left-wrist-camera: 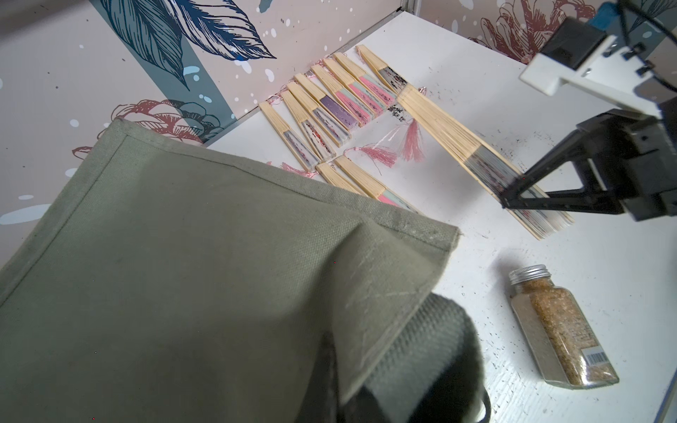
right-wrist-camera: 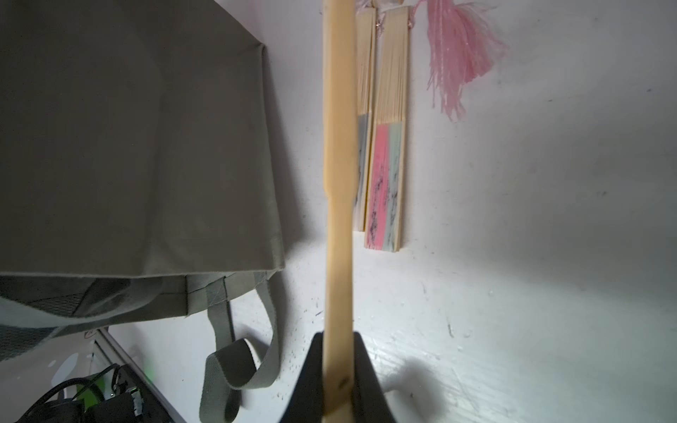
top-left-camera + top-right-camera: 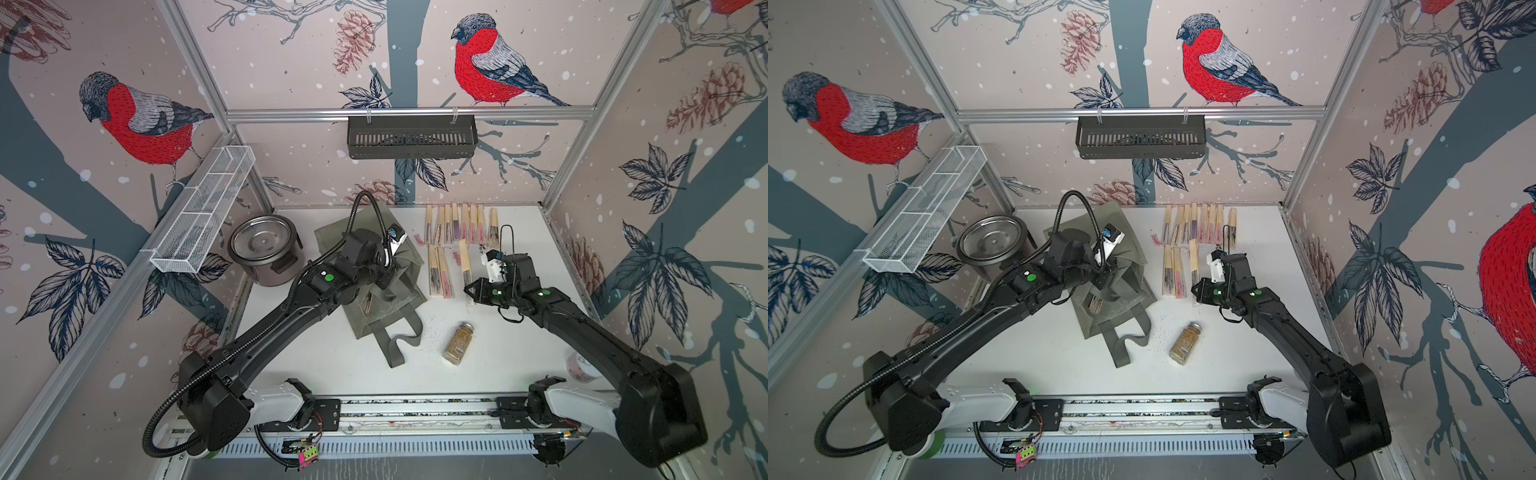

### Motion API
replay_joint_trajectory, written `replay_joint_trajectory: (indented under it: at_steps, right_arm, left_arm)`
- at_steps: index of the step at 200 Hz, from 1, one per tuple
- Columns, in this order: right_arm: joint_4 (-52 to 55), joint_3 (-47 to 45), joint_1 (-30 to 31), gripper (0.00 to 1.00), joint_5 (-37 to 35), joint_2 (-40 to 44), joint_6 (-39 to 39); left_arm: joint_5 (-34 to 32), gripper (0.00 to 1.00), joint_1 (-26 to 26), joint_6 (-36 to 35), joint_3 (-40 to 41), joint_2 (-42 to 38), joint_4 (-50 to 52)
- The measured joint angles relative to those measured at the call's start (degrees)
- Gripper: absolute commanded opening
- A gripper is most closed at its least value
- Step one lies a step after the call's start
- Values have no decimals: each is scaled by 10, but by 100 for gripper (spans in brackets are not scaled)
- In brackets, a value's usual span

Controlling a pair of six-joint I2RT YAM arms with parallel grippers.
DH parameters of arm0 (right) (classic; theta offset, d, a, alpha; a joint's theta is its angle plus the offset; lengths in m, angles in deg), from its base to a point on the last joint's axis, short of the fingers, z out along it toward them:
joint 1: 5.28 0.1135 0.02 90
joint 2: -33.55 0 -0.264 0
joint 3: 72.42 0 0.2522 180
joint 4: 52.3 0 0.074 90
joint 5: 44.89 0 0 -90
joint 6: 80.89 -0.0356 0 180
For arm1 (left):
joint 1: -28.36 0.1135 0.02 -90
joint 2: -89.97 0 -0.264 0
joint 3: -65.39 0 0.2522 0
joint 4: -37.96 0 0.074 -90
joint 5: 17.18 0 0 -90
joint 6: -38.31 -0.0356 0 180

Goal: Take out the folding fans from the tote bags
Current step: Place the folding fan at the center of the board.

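The olive-grey tote bag (image 3: pixel 365 328) lies slumped mid-table, its strap handles toward the front, and it fills the left wrist view (image 1: pixel 183 274). My left gripper (image 3: pixel 384 282) is shut on the bag's rim fabric (image 1: pixel 366 311), and its fingers are mostly hidden by the cloth. A pale fan (image 3: pixel 368 302) shows inside the bag's mouth. My right gripper (image 3: pixel 469 291) is shut on one closed folding fan (image 2: pixel 339 146), held low over the table just right of the bag. Several fans (image 3: pixel 457 224) lie in a back row, with others (image 3: pixel 440 270) in front.
A steel pot (image 3: pixel 264 249) stands left of the bag. A glass spice jar (image 3: pixel 458 344) lies at front right of the bag's handles. A white wire basket (image 3: pixel 203 216) hangs on the left wall and a black basket (image 3: pixel 411 137) on the back rail.
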Motion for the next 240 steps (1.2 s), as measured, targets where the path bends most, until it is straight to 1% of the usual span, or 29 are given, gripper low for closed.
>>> replay_joint_trajectory:
  at_steps: [29,76,105,172,240]
  right_arm:
    - [-6,21,-5,12,-19,-71,20]
    - [-26,54,-6,12,-21,-175,54]
    - [-31,75,-7,12,-30,-224,73]
    - [-41,110,-14,12,-34,-305,87]
    - [-75,130,-14,15,-6,-338,87]
  left_arm:
    - [0,0,0,0,0,0,0]
    - [0,0,0,0,0,0,0]
    - [0,0,0,0,0,-1,0]
    - [0,0,0,0,0,-1,0]
    - [1,0,0,0,0,0,0]
